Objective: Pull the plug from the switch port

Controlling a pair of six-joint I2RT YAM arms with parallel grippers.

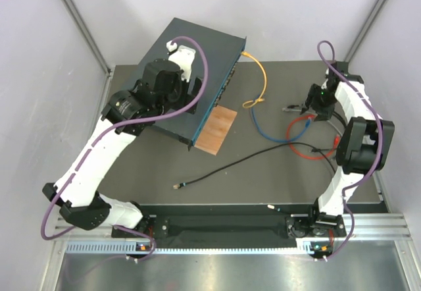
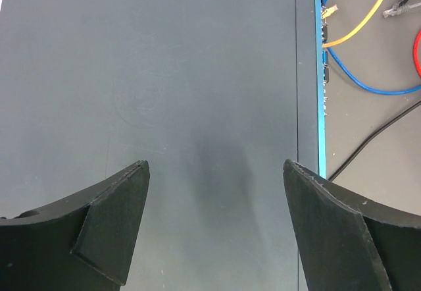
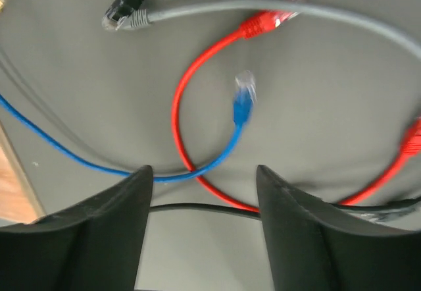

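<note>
The switch (image 1: pixel 197 54) is a flat dark blue-grey box at the back left, and its top fills the left wrist view (image 2: pixel 197 74). My left gripper (image 2: pixel 216 166) hangs open well above that top, holding nothing. A yellow cable (image 1: pixel 262 80) runs up to the switch's blue front edge (image 2: pixel 320 106); the sockets themselves are hidden. A loose blue plug (image 3: pixel 243 100), blurred, lies on the mat ahead of my right gripper (image 3: pixel 204 168). That gripper is open and empty, well to the right of the switch.
A small brown board (image 1: pixel 216 128) lies against the switch's front corner. A red cable (image 3: pixel 181 93), a grey cable (image 3: pixel 263 6) and a black cable (image 3: pixel 197 207) cross the mat under the right gripper. Loose plugs (image 3: pixel 125 8) lie beyond them.
</note>
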